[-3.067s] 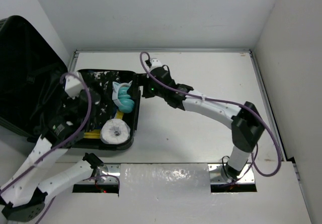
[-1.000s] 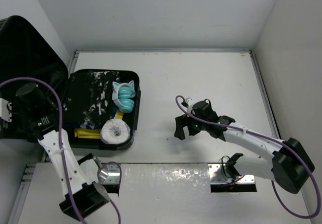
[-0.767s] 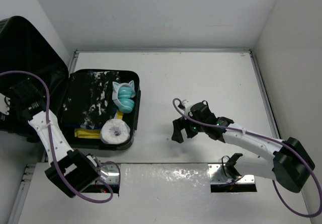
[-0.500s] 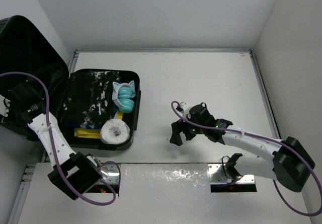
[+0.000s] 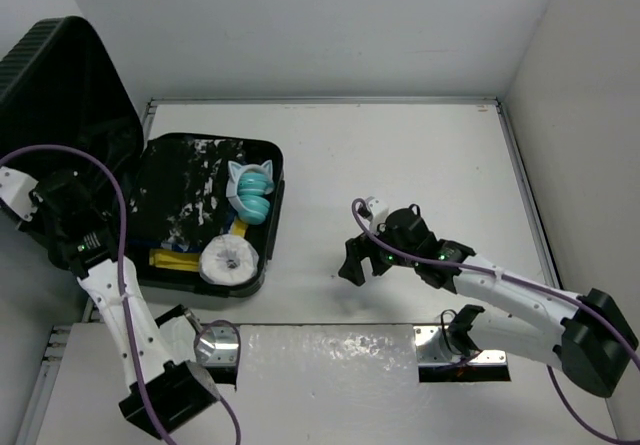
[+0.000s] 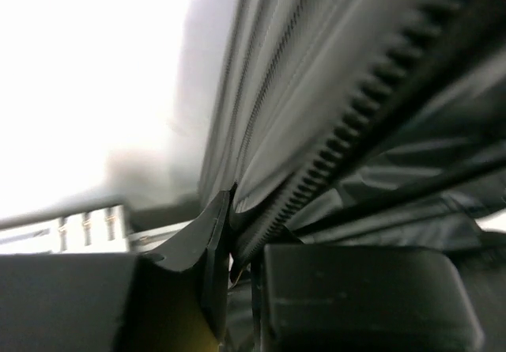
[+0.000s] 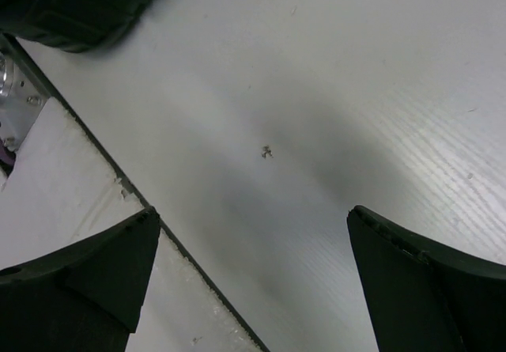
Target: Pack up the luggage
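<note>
White walls close in a white bench (image 5: 420,155) on three sides. On my feed the black ribbed hard-shell suitcase (image 5: 165,200) sits at the bench's left end, lying open, its lid (image 5: 75,95) raised and leaning out past the bench's left edge. The left tool (image 6: 237,233) is pinched tight on the lid's zippered edge; the wrist view shows the zip teeth running right into its fingers. In the base lie teal cat-ear headphones (image 5: 250,193) near the right wall, a white paper roll (image 5: 229,260) at the near right corner and a flat yellow strip (image 5: 175,262) beside it. Well to the right, the right tool (image 5: 362,263) hangs over bare bench, spread wide and holding nothing.
</note>
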Robot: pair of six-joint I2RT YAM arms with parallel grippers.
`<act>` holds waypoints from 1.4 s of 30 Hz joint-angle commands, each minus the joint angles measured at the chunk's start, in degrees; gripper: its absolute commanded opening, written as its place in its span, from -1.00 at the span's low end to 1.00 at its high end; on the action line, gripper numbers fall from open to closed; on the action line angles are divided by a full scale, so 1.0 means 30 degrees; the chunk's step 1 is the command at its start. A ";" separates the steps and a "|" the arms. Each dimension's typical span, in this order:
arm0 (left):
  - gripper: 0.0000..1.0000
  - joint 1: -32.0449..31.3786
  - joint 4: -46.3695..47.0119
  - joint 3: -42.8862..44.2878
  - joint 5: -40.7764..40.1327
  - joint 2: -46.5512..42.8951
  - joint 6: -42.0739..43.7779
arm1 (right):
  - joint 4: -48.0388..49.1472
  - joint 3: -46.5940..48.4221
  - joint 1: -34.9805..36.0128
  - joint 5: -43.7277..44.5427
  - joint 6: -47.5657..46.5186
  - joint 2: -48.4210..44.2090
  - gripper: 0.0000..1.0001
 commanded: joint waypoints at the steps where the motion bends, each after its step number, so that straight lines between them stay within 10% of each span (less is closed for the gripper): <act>1: -1.00 -0.2562 0.4009 0.0028 0.6986 -0.1143 -0.2427 | 0.0272 0.0140 0.0104 0.1510 -0.0128 -0.1037 0.98; 23: -1.00 -0.5410 0.6644 -0.4278 2.0610 -0.7326 -0.4917 | -0.2717 0.1370 0.0075 0.8339 0.0165 -0.4176 0.98; 42: -1.00 -0.7050 1.0453 -0.3634 2.3867 -0.5338 -0.3422 | -0.1224 0.4475 -0.0538 0.7578 -0.0245 -0.2009 0.98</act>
